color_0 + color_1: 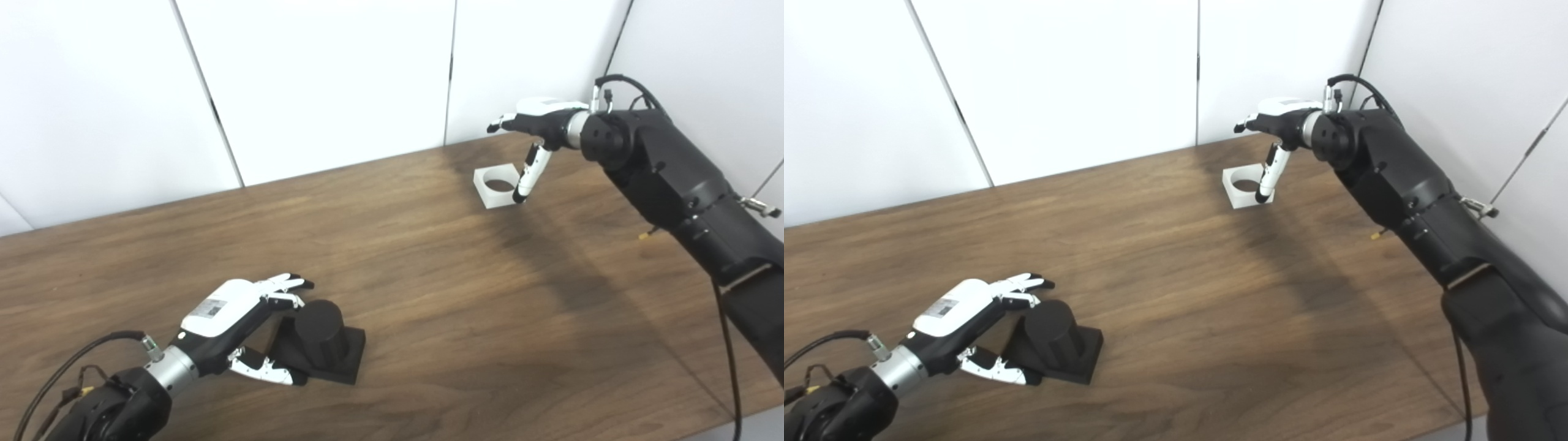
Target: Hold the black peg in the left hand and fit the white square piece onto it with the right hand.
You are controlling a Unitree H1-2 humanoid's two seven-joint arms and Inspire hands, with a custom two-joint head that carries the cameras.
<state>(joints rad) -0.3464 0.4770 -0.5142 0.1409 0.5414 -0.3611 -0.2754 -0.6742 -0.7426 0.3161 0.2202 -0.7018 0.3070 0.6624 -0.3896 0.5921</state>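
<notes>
A: Which step is this?

B: The reach, I'd say; neither piece is lifted. The black peg (323,339) stands on its square base on the wooden counter (429,294), near the front left. The left robot hand (242,321) flanks it, fingers (288,285) spread over the top side and thumb (269,370) low along the base, so it is wide and holding nothing that I can confirm.

A: And the white square piece (499,187)?

B: Lying flat near the far right of the counter, well apart from the peg, its round hole facing up. The right robot hand (1277,131) hovers above it, also wide, with one finger (1268,177) pointing down to the piece's near right corner. Whether it touches I cannot tell.

A: What next?

B: Probably both robot hands need to close: the left around the peg to steady it, the right across opposite sides of the piece. Then the hole must be lined up over the peg.
</notes>
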